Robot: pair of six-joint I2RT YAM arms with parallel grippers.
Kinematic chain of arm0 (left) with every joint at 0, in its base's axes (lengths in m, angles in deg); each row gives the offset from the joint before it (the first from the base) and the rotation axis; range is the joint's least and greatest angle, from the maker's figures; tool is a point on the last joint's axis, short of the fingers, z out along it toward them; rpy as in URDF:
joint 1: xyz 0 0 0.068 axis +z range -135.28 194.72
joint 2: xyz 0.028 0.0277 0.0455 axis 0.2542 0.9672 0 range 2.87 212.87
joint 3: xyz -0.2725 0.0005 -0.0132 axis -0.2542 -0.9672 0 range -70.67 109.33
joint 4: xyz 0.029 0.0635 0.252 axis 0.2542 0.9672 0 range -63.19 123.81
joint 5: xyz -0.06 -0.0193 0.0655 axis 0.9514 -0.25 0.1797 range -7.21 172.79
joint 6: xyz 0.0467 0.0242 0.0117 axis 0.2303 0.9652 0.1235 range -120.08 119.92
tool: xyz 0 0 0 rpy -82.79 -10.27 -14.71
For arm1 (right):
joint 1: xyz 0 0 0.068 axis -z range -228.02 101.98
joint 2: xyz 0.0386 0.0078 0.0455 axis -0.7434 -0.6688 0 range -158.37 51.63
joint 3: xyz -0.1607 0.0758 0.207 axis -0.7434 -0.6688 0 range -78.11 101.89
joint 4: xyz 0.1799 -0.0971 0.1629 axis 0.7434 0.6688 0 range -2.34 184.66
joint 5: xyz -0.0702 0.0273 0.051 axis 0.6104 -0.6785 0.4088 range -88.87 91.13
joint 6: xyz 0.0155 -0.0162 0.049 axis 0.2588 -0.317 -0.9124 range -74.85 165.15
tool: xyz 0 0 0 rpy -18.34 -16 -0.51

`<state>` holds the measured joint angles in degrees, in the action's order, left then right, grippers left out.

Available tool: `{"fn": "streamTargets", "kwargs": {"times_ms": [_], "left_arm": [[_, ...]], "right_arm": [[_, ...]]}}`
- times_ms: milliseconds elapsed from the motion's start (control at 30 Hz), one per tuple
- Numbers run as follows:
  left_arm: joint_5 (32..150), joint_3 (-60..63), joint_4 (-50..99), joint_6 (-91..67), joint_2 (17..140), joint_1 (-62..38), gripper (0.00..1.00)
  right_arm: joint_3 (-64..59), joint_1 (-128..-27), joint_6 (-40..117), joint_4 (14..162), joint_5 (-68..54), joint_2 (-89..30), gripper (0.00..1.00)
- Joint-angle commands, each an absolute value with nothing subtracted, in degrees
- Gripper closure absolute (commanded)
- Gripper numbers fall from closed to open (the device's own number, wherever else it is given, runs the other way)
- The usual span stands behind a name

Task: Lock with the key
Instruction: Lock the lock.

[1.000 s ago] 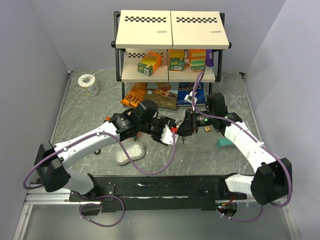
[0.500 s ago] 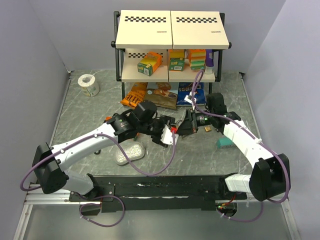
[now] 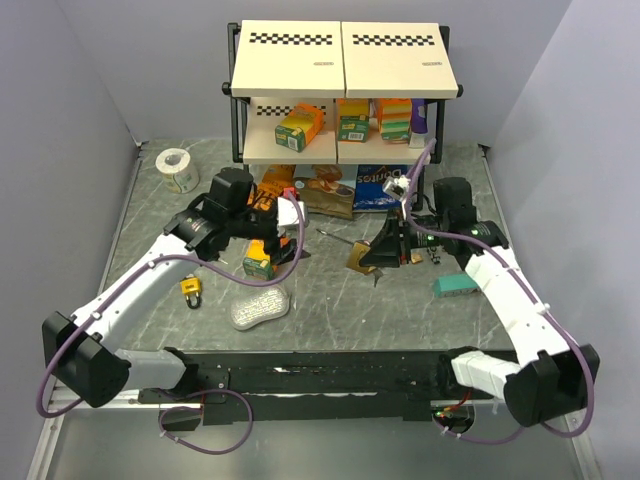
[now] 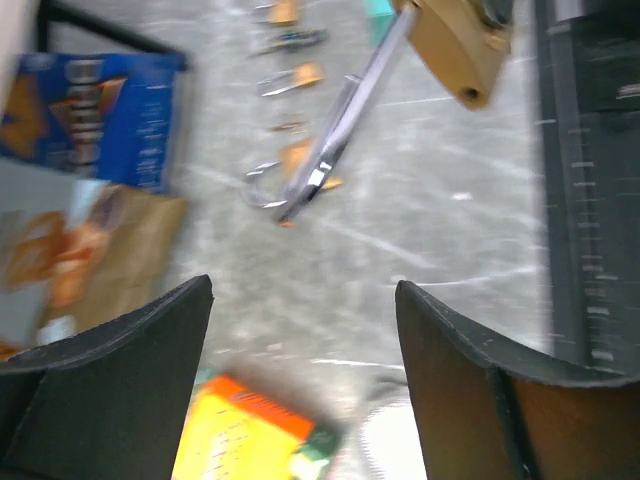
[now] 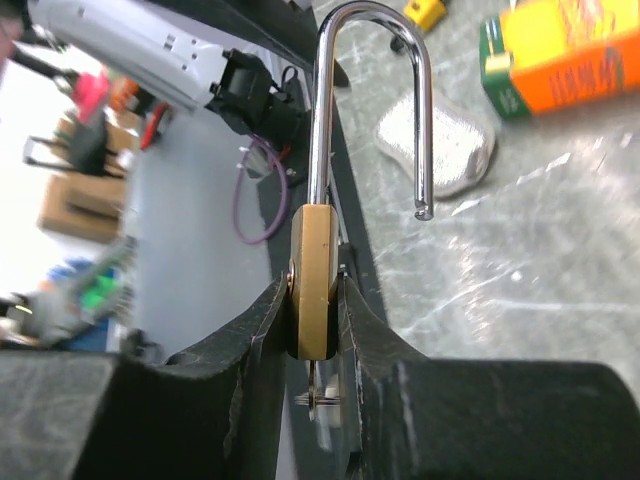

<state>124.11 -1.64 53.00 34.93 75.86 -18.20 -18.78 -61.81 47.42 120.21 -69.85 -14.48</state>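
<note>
one brass padlock (image 5: 315, 240), its shackle swung open, is clamped between the two fingers of the right gripper (image 5: 315, 283), right of the table's centre. the left gripper (image 4: 300, 290) is spread wide, nothing held. one yellow padlock (image 3: 190, 290) is seen at near left.

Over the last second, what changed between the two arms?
The left gripper pulled away from the padlock and back to the left. Its fingers are now open and empty near the orange box. The right gripper shifted only slightly and stays clamped on the padlock, whose shackle is open. The shelf and tape roll are unmoved.
</note>
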Motion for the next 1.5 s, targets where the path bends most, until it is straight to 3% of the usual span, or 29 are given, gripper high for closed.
{"fn": "streamTargets", "kwargs": {"times_ms": [0,300,400,600,700,767,800,900,933,1133,1467], "left_arm": [[135.60,1.92,59.05,31.30,75.73,-18.15,0.22],[138.78,-0.71,52.12,24.79,70.21,-20.42,0.28],[135.79,-1.76,52.56,26.63,68.79,-24.47,0.36],[135.52,-1.77,55.46,27.08,68.52,-26.85,0.72],[135.78,-1.68,56.16,26.56,68.44,-26.94,0.80],[135.87,-1.94,55.64,25.59,68.35,-26.94,0.76],[135.96,-2.20,55.46,25.50,68.17,-26.94,0.65],[135.26,-3.26,55.54,24.36,67.82,-26.85,0.47],[135.08,-3.26,56.24,24.79,67.82,-26.94,0.46],[136.84,-3.35,58.02,25.85,68.35,-26.85,0.59],[137.98,-3.96,55.11,21.72,69.58,-27.55,0.67]], "right_arm": [[-12.72,-64.54,59.47,125.35,-72.80,-9.98,1.00],[-8.41,-71.04,68.97,131.78,-65.94,-7.96,1.00],[-7.80,-72.02,69.50,131.69,-64.97,-7.61,1.00],[-7.53,-73.86,68.97,129.58,-63.21,-6.38,1.00],[-7.62,-74.83,69.15,128.53,-61.55,-5.59,1.00],[-7.62,-75.71,69.59,128.53,-60.93,-5.41,1.00],[-7.62,-75.88,69.50,128.35,-60.75,-5.41,1.00],[-7.53,-76.06,69.41,128.09,-60.31,-5.15,1.00],[-7.53,-76.06,69.41,127.91,-59.96,-5.15,1.00],[-7.44,-76.85,69.06,127.47,-59.78,-4.80,1.00],[-7.27,-77.99,68.35,125.36,-59.52,-4.88,1.00]]}}
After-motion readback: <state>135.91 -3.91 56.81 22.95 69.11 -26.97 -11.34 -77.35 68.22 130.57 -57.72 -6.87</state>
